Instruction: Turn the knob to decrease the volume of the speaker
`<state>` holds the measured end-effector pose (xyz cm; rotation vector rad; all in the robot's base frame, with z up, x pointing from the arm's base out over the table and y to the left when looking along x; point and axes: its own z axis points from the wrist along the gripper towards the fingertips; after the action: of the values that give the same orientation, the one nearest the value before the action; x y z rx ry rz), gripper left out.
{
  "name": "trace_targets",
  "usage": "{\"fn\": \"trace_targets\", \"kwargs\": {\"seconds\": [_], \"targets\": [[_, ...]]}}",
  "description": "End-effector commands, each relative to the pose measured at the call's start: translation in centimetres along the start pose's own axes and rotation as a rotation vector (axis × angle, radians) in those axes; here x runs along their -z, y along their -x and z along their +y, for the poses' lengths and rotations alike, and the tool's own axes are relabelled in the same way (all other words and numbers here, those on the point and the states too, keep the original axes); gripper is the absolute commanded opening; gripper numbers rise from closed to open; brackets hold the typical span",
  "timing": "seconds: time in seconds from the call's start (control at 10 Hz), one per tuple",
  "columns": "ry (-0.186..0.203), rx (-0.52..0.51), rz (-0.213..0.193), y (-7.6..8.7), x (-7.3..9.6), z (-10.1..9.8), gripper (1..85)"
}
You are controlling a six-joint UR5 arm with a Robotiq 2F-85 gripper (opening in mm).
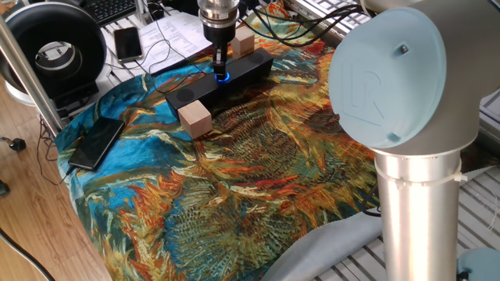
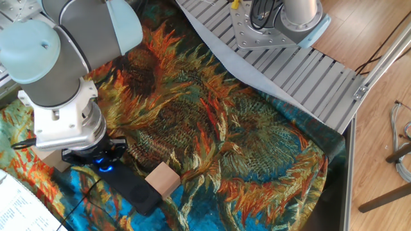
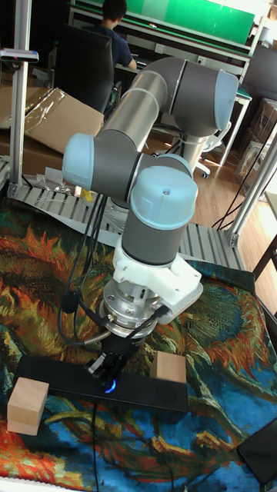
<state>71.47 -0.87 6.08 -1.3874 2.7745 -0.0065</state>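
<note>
Your pincer (image 1: 221,65) points straight down onto the top of the speaker (image 1: 234,79), its two dark fingers drawn in narrow around the knob (image 1: 222,76). From one fixed view the fingertips sit right at the blue glow, and the gap between them looks no wider than the dial itself, so you appear to be gripping the knob; the actual contact is hidden by the fingers in every view. In the tall fixed view the pincer (image 3: 110,369) comes down to the same blue spot (image 3: 110,387) on the bar (image 3: 154,392).

The knob shows as a small ring of blue light, mostly covered by the fingers; in the other fixed view you see only a blue glimmer (image 2: 104,169) under the wrist.

The speaker is a long, low black bar lying slantwise on the sunflower-patterned cloth (image 1: 258,179) that covers the worktop, toward the 12 o'clock edge in one fixed view. The knob sits near the middle of its top. A wooden block (image 1: 194,119) rests against its near side at about 7 o'clock from the knob, and a second block (image 1: 244,42) stands behind it at about 1 o'clock. A black phone (image 1: 97,143) lies on the cloth well apart, toward 8 o'clock.
</note>
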Motion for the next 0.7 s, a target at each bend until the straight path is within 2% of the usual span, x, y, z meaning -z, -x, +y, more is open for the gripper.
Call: {"fn": "trace_targets", "kwargs": {"seconds": [0.0,0.2,0.6], "targets": [[-0.016,0.119,-0.020,0.5,0.1,-0.5,18.7],[-0.024,0.201,-0.009,0.2,0.1,-0.7,18.3],[0.017,0.384,-0.007,0.0,0.1,0.3,18.0]]}}
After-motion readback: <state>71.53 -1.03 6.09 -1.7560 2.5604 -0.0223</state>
